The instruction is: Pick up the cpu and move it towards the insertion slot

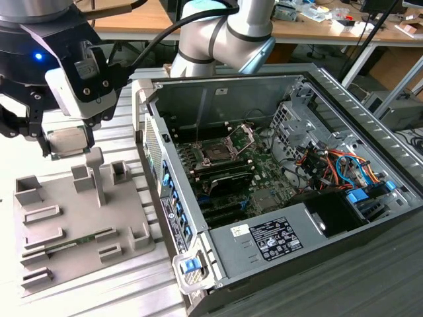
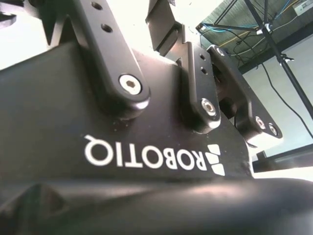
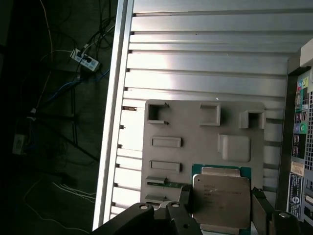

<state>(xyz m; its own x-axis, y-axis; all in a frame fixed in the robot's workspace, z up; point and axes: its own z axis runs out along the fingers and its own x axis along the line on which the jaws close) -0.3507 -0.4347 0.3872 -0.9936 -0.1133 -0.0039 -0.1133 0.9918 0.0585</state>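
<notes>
The cpu [image 1: 67,139], a thin square chip with a pale silvery top, hangs in the air at the exterior view's left, above the grey holder plate [image 1: 73,218]. My gripper [image 1: 68,142] is shut on it, one finger on each side. In the first wrist view the cpu [image 3: 220,193] sits between the black fingers [image 3: 259,208], with the holder plate [image 3: 195,132] below it. The insertion slot [image 1: 216,153], a dark square socket with its metal bracket [image 1: 245,133] hinged up, lies on the green board inside the open computer case, well to the exterior view's right of the gripper.
The open computer case [image 1: 277,231] has a raised near wall [image 1: 173,198] between the holder plate and the socket. A green memory stick [image 1: 66,246] lies on the holder plate, which carries several raised blocks [image 1: 96,173]. Cables and drive bays fill the case's right end.
</notes>
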